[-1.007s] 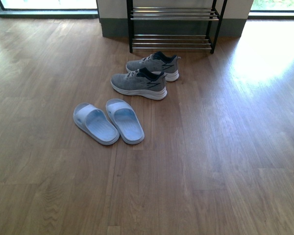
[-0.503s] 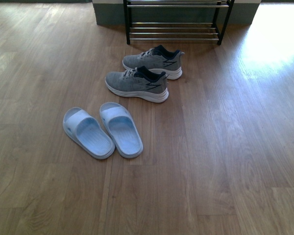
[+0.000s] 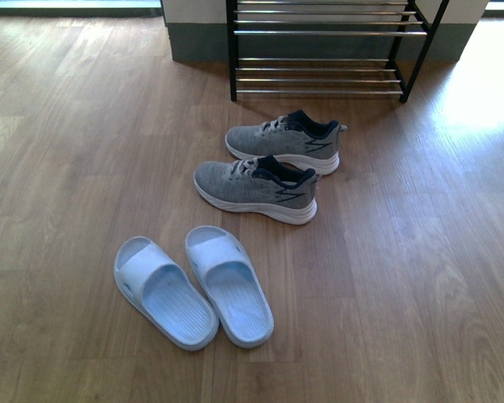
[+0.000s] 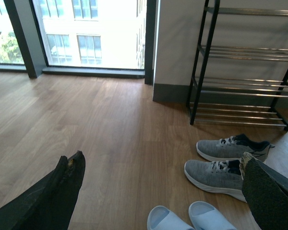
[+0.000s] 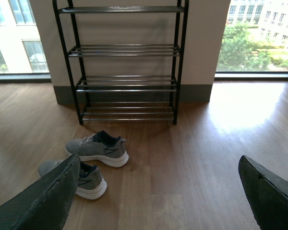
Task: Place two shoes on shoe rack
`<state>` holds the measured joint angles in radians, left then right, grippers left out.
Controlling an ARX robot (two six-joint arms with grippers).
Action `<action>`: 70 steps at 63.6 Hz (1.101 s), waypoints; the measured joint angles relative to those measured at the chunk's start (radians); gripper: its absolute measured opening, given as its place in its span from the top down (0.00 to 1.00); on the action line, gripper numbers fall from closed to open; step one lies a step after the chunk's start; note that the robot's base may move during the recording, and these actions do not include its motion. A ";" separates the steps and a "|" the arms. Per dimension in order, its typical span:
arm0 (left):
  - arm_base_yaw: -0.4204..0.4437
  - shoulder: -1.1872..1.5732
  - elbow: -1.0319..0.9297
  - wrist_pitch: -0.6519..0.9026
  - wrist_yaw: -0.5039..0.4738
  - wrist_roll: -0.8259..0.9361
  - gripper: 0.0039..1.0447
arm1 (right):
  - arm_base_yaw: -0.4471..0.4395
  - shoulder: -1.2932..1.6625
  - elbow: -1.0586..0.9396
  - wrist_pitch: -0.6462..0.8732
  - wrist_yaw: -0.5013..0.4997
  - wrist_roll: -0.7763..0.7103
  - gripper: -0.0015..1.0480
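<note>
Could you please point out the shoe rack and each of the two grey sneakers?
shoe rack (image 5: 127, 50): right wrist view, chrome bars.
grey sneaker nearest the rack (image 3: 277, 141): front view, knit side.
grey sneaker farther from the rack (image 3: 227, 180): front view, knit toe.

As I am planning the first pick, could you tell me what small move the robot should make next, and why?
Probably lower the right gripper toward the far sneaker. It and the near sneaker lie on the floor before the rack, whose visible tiers are bare; that gripper is open, holds nothing and is still well short of them.
</note>
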<state>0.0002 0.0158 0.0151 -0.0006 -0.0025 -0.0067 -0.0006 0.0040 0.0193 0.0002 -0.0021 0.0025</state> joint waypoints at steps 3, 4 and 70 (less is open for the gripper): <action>0.000 0.000 0.000 0.000 -0.001 0.000 0.09 | 0.000 0.000 0.000 0.000 -0.001 0.000 0.09; 0.000 0.000 0.000 0.000 -0.001 0.000 0.09 | 0.000 0.000 0.000 0.000 -0.001 0.000 0.09; 0.000 0.000 0.000 0.000 0.002 0.000 0.09 | -0.045 0.152 0.032 -0.008 -0.302 0.059 0.09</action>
<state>-0.0002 0.0158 0.0151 -0.0006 -0.0002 -0.0063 -0.0460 0.1558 0.0509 -0.0082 -0.3038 0.0612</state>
